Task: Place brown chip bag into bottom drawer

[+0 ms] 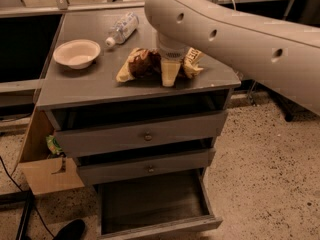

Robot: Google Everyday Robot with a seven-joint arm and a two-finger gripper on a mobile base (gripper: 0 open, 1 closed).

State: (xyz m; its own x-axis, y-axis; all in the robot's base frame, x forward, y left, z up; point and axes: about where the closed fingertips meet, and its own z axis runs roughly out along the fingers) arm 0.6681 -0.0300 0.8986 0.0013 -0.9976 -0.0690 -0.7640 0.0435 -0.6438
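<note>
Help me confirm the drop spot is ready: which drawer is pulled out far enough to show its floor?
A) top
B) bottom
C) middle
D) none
B: the bottom drawer is out with its dark floor in view, while the top drawer and middle drawer show only their fronts; the gripper is up on the cabinet top, at the brown chip bag.

Matt plastic pincer [169,74] at glossy foil bag [140,64]; bottom drawer [150,201] — wood-grain.

Speckled terrazzo floor [265,159], grey cabinet [75,86], dim warm light
</note>
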